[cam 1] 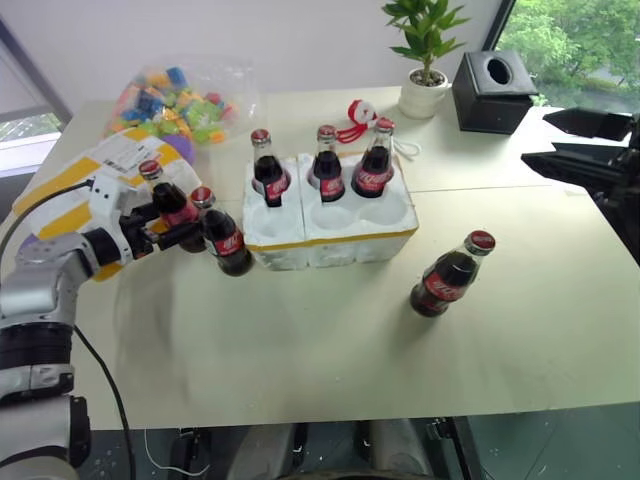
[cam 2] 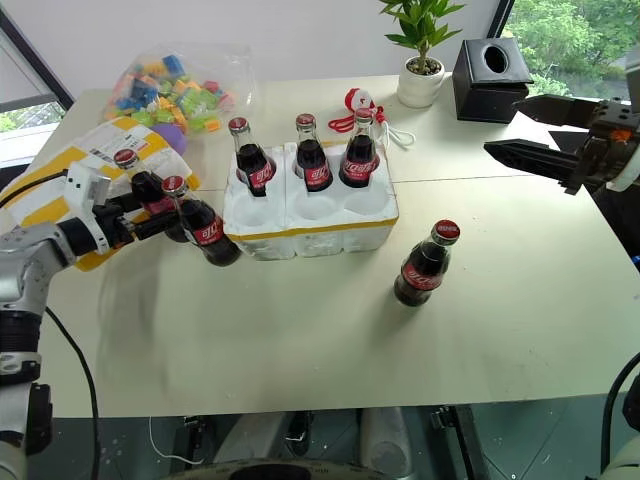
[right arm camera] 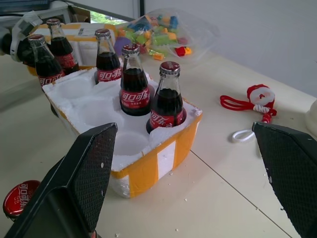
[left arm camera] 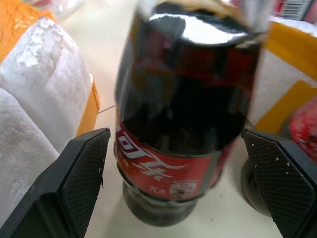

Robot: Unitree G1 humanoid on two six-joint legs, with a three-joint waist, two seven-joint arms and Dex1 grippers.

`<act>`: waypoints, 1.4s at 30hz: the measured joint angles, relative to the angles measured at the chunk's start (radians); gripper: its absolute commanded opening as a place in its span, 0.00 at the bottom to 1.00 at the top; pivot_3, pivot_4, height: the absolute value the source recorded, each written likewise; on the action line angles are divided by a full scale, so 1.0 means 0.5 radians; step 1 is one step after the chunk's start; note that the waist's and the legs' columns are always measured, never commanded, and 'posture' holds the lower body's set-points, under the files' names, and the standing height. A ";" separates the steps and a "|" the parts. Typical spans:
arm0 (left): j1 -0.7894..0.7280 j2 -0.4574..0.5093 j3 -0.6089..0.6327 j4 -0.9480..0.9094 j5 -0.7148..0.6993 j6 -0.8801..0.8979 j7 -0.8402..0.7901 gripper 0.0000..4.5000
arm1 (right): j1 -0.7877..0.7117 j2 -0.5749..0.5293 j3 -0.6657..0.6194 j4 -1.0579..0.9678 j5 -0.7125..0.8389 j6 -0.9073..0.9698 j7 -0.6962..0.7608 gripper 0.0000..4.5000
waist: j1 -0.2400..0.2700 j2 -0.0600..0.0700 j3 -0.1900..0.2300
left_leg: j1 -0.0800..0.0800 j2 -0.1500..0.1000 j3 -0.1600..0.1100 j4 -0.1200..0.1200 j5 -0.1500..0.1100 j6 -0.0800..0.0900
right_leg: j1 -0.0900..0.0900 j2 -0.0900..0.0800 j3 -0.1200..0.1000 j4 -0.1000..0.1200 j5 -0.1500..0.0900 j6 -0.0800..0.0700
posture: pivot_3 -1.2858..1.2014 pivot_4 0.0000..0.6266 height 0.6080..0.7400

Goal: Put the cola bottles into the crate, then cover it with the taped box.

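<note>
The white foam crate (cam 1: 330, 235) stands mid-table with three cola bottles (cam 1: 327, 165) upright in its back wells; the front wells are empty. Left of the crate stand two more bottles. My left gripper (cam 1: 172, 228) is open, its fingers (left arm camera: 81, 171) on either side of the farther one (left arm camera: 173, 124), close to the glass. The nearer bottle (cam 1: 226, 238) stands beside it. Another bottle (cam 1: 450, 275) stands alone to the right of the crate. The taped box (cam 1: 75, 180) lies at the far left, behind my left arm. Over the table's right side hangs my right gripper (cam 2: 512, 130), open and empty.
A clear bag of coloured toy blocks (cam 1: 180, 95) lies at the back left. At the back right stand a potted plant (cam 1: 425, 60) and a black box (cam 1: 495, 90). A red and white corded trinket (cam 1: 358, 115) lies behind the crate.
</note>
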 measured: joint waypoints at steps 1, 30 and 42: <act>-0.010 -0.014 -0.001 0.030 0.008 -0.021 0.010 0.99 | 0.008 0.002 -0.002 -0.012 0.005 0.012 -0.013 1.00 | -0.001 0.000 0.000 | 0.000 0.000 0.000 0.000 0.000 0.000 | 0.000 0.000 0.000 0.000 0.000 0.000 | 0.52 0.24 0.94; 0.035 0.517 0.021 -0.433 -0.181 0.401 -0.468 0.64 | 0.059 0.112 0.007 -0.044 0.060 -0.037 -0.143 1.00 | -0.007 -0.011 0.007 | -0.003 0.000 0.000 0.001 0.000 0.000 | -0.002 0.000 0.000 -0.001 0.001 0.000 | 0.52 0.24 0.94; -0.764 0.711 -0.124 -0.708 -0.525 0.774 -0.849 0.64 | 0.116 0.168 0.009 -0.046 0.062 -0.054 -0.182 1.00 | -0.004 -0.013 0.008 | -0.003 -0.001 0.000 0.004 0.003 -0.003 | -0.001 0.002 0.000 0.002 0.002 0.000 | 0.52 0.24 0.94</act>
